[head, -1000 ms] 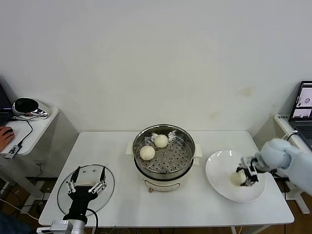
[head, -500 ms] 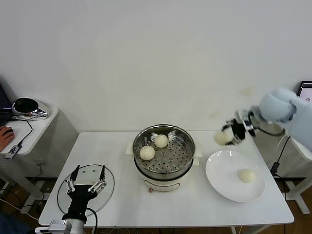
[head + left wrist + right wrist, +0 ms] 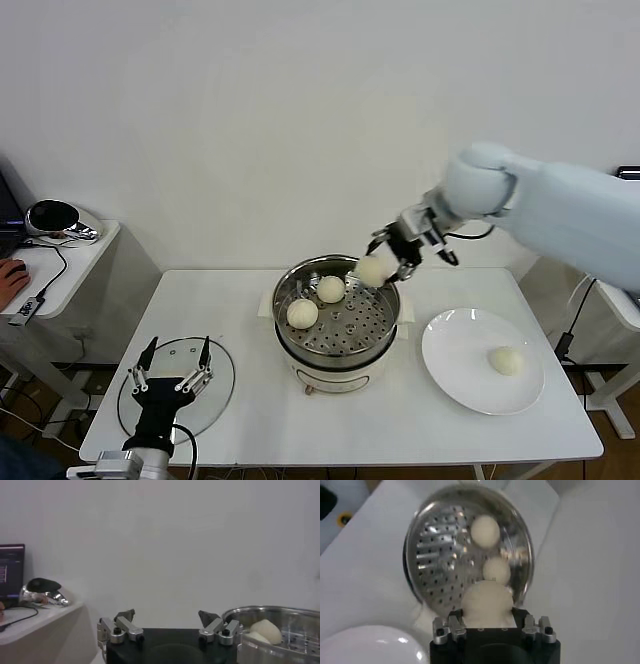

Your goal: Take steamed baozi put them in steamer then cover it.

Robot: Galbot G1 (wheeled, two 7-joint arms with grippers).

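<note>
The steamed baozi [image 3: 372,270], clamped in the right end effector [image 3: 385,262] above the steamer [image 3: 337,310] rim, risked bouncing out if released early.

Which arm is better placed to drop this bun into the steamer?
Right. Its pincer already holds a bun above the steamer's far rim. The left pincer hangs open over the glass lid, well to the side.

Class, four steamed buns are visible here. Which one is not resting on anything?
The steamed baozi held in the right gripper above the steamer rim. Two others lie on the steamer's tray, and one sits on the white plate.
</note>
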